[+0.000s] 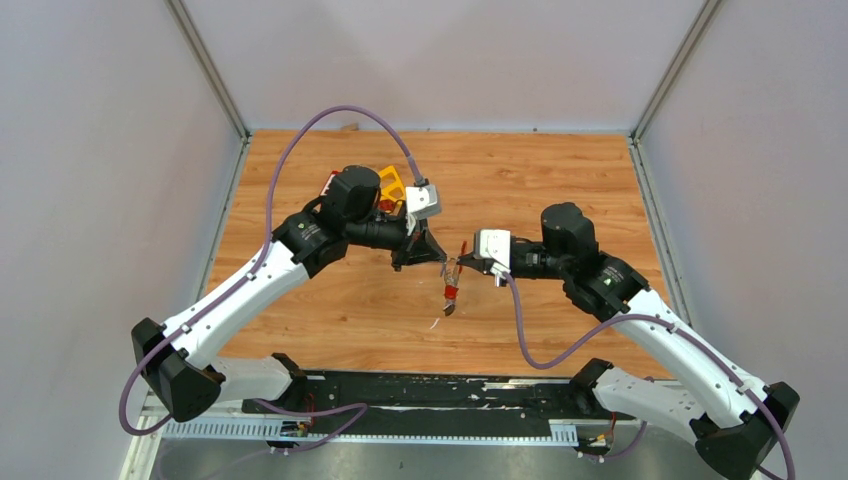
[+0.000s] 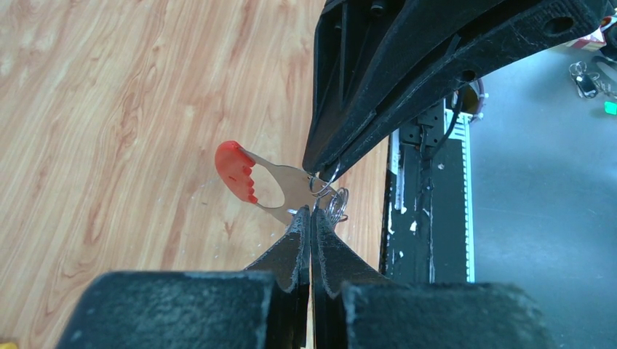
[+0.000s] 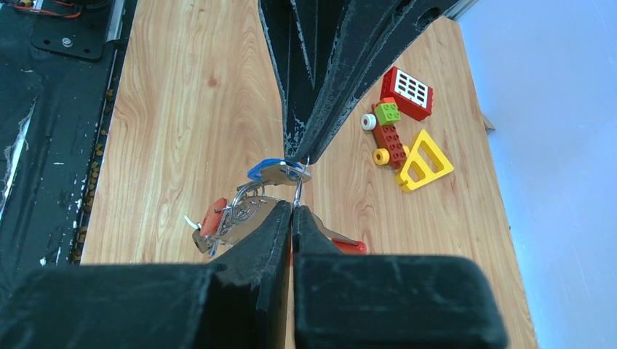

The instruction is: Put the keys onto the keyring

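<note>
left gripper (image 2: 311, 211) pinched shut on keyring (image 2: 332, 204); right gripper (image 3: 293, 207) clamps same keyring, red key (image 2: 236, 171) hanging.

I checked all three views of my rig and found no legible text, label, brand, number or sign. The red block (image 3: 407, 92) shows a white grid with dark square openings, not characters. The red key head (image 2: 233, 169) shows moulded ridges only. The small items (image 2: 584, 81) at the right edge of my left wrist view are too small to read.
</note>
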Controlling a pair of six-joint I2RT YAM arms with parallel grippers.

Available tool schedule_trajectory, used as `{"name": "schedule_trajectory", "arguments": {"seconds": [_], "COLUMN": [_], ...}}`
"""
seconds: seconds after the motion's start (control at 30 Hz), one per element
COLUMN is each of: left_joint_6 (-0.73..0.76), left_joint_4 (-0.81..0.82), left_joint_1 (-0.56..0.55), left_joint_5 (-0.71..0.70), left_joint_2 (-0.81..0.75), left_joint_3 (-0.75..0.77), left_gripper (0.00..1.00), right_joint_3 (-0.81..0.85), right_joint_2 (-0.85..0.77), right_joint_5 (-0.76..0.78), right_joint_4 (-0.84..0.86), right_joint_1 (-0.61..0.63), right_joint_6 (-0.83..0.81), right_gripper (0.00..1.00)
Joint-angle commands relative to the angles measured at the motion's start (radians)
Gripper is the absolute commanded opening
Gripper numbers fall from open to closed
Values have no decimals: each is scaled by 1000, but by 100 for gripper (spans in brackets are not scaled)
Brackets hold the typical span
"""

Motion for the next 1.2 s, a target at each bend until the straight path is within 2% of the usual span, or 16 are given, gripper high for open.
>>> {"name": "schedule_trajectory", "arguments": {"seconds": [0.0,0.47,1.03,1.17], "left_joint_6": [20,14,13,26], "left_joint_4": [52,56,62,46], "left_joint_1": [-1,-1,15,15], "left_joint_5": [12,98,105,100], "left_joint_2": [0,54,38,39], "left_joint_3": [1,6,-9,6], "left_gripper": [0,0,0,10], "right_joint_3": [5,12,5,3], "right_joint_2": [-24,-23,-43,-43], "right_joint_5": [-59,-84,-112,-117], "right_joint_4": [46,73,74,75], "right_joint_1": [9,7,-18,-23], "right_joint_6": [21,73,79,81], "right_gripper": [0,0,0,0]}}
